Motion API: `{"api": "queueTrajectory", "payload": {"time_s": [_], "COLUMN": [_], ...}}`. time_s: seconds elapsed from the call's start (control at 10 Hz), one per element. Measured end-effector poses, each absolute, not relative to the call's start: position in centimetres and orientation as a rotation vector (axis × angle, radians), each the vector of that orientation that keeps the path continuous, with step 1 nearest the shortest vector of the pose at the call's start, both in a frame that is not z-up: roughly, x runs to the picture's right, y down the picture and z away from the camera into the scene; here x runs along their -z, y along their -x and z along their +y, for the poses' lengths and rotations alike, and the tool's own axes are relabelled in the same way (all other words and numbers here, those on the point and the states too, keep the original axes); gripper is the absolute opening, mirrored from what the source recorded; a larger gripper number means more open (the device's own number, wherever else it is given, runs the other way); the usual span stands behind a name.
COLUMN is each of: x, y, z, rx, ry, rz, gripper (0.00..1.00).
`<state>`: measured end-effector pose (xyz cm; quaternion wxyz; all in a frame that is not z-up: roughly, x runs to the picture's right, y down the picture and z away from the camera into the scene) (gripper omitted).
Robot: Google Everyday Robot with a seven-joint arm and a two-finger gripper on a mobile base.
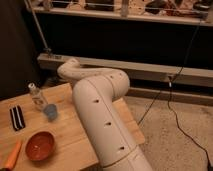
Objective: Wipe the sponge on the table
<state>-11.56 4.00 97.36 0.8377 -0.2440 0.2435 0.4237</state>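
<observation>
Camera view: the arm (102, 117) hides the gripper and part of the table (64, 141).

The arm (102, 120) is a smooth cream-white shell with no visible cables or markings. Its near segment is a thick, rounded tube bearing 3 small dark round holes (106, 123) in a line along its side. A bulbous elbow (115, 80) joins it to a slimmer far segment (72, 70) with a rounded end. The gripper is out of view, beyond that narrow end.
</observation>
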Motion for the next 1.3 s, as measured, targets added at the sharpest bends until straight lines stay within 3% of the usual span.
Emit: {"api": "queueTrajectory", "payload": {"time_s": [0.7, 1.3], "x": [-96.8, -92.5], "y": [5.5, -0.7], "z": [5.5, 10.7], "rx": [-1.015, -1.001], "ry": [0.550, 0.577], "rz": [0.575, 0.655], "gripper": [0.00, 0.00]}}
